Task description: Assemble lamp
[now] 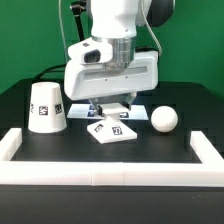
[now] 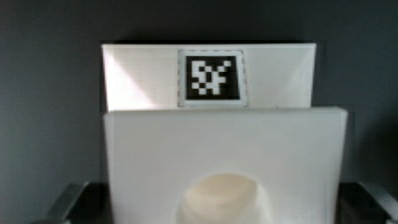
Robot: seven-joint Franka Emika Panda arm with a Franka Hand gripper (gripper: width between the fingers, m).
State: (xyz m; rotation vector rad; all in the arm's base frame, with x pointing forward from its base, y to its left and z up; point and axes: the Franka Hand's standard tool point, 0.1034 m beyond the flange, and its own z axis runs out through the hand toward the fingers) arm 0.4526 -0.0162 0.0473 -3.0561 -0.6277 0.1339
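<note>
The flat square lamp base (image 1: 112, 131) lies on the black table at the middle, tags facing up. My gripper (image 1: 111, 108) is down around its raised top. In the wrist view the base (image 2: 222, 140) fills the space between my dark fingers (image 2: 71, 205), which sit against its two sides, and its round socket (image 2: 228, 195) lies between them; my gripper (image 2: 222, 208) looks shut on the base. The cup-like shade (image 1: 45, 107) stands at the exterior view's left. The ball-shaped bulb (image 1: 163, 119) rests at the right.
A long white border rail (image 1: 100, 173) runs along the table's front and up both sides. A tagged white strip, the marker board (image 1: 82, 107), shows behind the base between the shade and my gripper. A green wall stands behind.
</note>
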